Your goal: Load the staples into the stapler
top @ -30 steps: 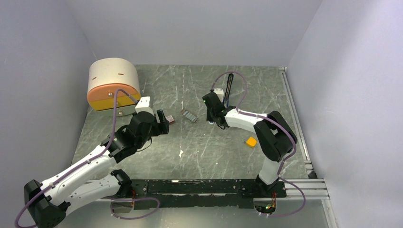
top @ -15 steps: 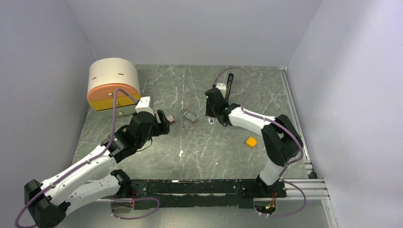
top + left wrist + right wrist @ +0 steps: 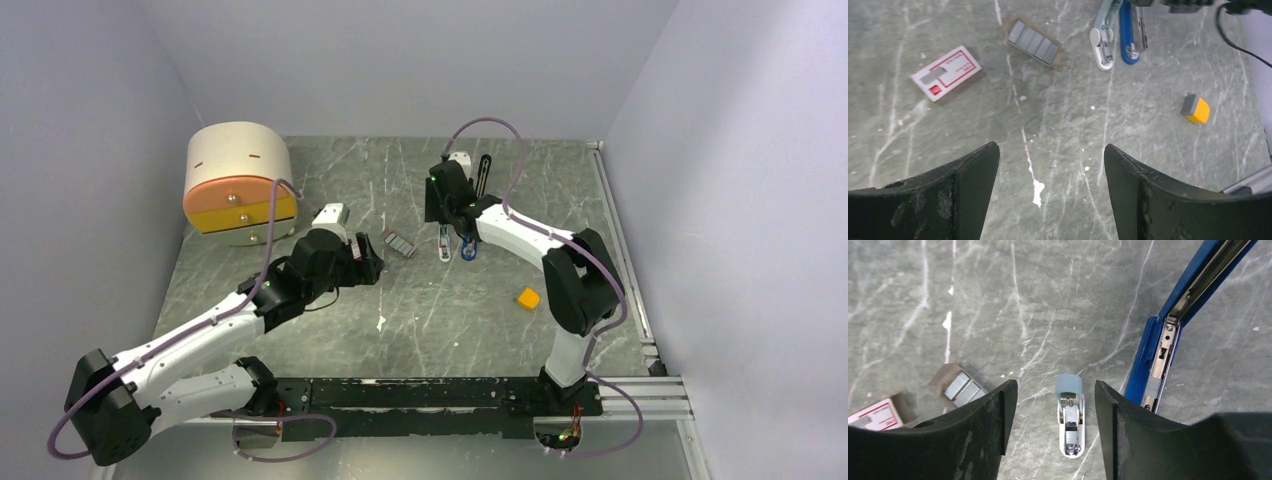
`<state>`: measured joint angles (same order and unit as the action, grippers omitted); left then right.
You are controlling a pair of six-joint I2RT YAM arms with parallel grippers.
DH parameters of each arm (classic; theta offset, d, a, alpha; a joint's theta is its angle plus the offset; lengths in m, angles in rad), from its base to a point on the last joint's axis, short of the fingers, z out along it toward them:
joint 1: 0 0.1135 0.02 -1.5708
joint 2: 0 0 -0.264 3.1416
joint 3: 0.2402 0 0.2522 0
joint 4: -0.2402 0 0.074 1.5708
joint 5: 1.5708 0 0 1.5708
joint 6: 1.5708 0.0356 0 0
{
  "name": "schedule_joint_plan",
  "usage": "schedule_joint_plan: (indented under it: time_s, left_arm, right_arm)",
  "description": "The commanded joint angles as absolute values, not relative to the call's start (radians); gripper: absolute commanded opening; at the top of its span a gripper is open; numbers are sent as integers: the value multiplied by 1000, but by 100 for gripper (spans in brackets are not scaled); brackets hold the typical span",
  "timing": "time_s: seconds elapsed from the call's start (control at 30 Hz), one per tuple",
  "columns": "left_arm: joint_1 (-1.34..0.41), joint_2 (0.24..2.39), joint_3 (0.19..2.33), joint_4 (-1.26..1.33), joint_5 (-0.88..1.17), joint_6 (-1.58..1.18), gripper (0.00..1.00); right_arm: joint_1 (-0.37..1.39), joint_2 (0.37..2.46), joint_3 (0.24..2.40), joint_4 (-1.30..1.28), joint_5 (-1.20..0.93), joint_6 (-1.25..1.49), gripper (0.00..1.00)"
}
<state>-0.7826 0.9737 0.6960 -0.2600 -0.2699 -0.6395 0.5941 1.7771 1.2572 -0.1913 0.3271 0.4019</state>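
The right gripper [image 3: 1054,385] stands with its jaws well apart and has hold of nothing. In its wrist view the small pale-blue stapler stands open on the table straight below the gap. It sits between the two fingers [image 3: 973,440], with bare table showing on either side of it.

Just outside the finger on that view's right lies the larger stapler [image 3: 1144,357]. It is a long blue body set at a slant with its metal channel facing up and uncovered. It is close beside the finger, but I cannot tell whether they touch.

Beyond the opposite finger, well apart from this gripper, the staples [image 3: 962,389] lie as a ribbed grey block in a brown cardboard tray. The red-and-white box [image 3: 878,415] lies a little further out the same way.

The left gripper [image 3: 1049,150] is spread wide and empty, with only the grey-green marble table [image 3: 1068,120] beneath it. Ahead of it and slightly to the view's left lie the staples [image 3: 1034,41], with nothing between them and the fingers. The box [image 3: 946,73] lies label-up, further left and a little nearer. Ahead on the other side, the pale-blue stapler [image 3: 1102,37] and the larger one lie side by side under the right arm. An orange block [image 3: 1195,109] with a grey end lies off to the right, away from everything else.

From above, a rounded drawer chest [image 3: 238,180] stands behind the left arm.
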Motion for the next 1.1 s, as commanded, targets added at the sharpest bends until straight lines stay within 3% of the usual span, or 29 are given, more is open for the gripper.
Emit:
schedule_joint_plan:
  time_s: [0.0,0.07,0.17,0.57,0.8,1.07]
  left_arm:
    - [-785,1037,686,-160,-150,-639,84]
    - [-784,1080,691,-141,-108,-635,97]
    - [-785,1150,696,-108,-62,-640,96]
    - [-785,1382,811,-38,13,-654,74]
    - [-785,1470,848,65,41,-690,60]
    - [-785,1592,796,270,109,-827,53]
  right_arm:
    - [576,1843,1304,-245,328,375,58]
    - [570,1854,1301,-226,359,370,55]
    - [550,1863,1292,-201,347,353,52]
    - [529,1909,1290,-184,199,321,46]
    - [529,1901,1288,-202,185,337,22]
    - [530,1829,1229,-210,136,370,20]
